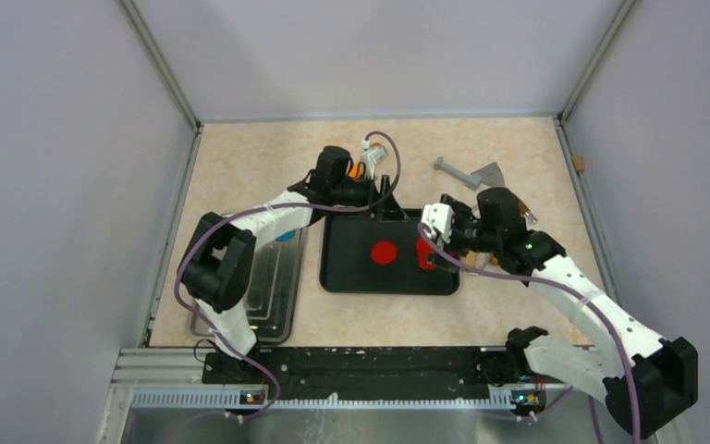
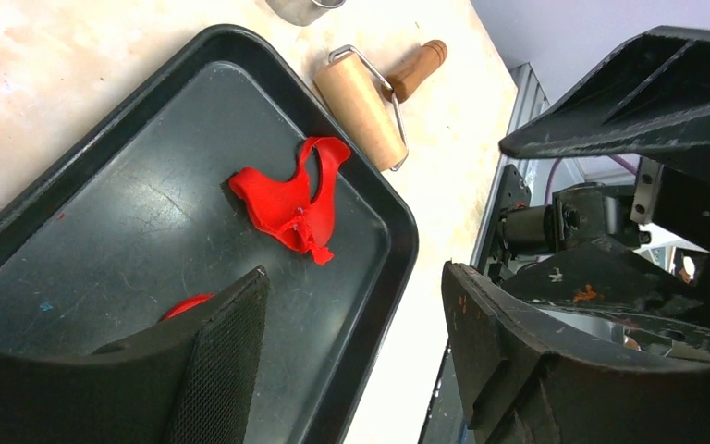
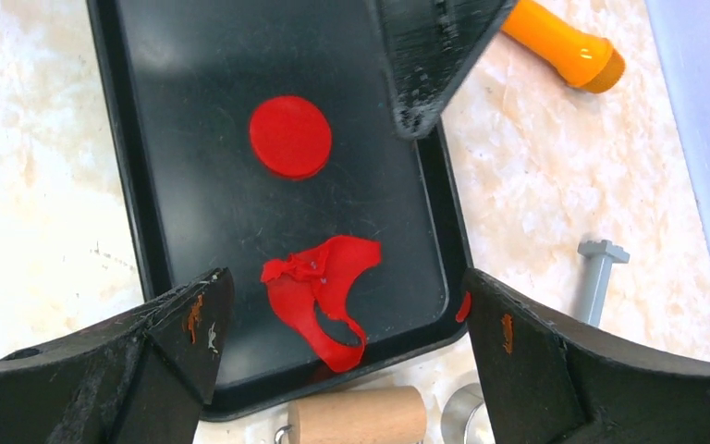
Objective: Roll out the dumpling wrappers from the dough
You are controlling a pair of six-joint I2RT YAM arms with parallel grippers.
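Note:
The dough shows as two red pieces on the black tray [image 1: 351, 273]: a flat round disc [image 1: 384, 252] and a ragged scrap with a hole [image 3: 324, 291]. The scrap also shows in the left wrist view [image 2: 291, 199]. My right gripper [image 3: 344, 277] is open and empty, hovering over the scrap at the tray's right end [image 1: 439, 248]. My left gripper [image 2: 353, 273] is open and empty over the tray's far edge [image 1: 388, 208]. Its left finger hides most of the disc [image 2: 185, 303]. A small red bit sticks to the tray rim [image 3: 463, 305].
A wooden rolling pin [image 2: 362, 106] and a metal ring cutter [image 3: 467, 412] lie just off the tray's right end. An orange handle [image 3: 564, 42] and a grey scraper [image 1: 471, 173] lie beyond the tray. Stacked metal trays [image 1: 268, 296] with a blue disc [image 1: 285, 236] sit to the left.

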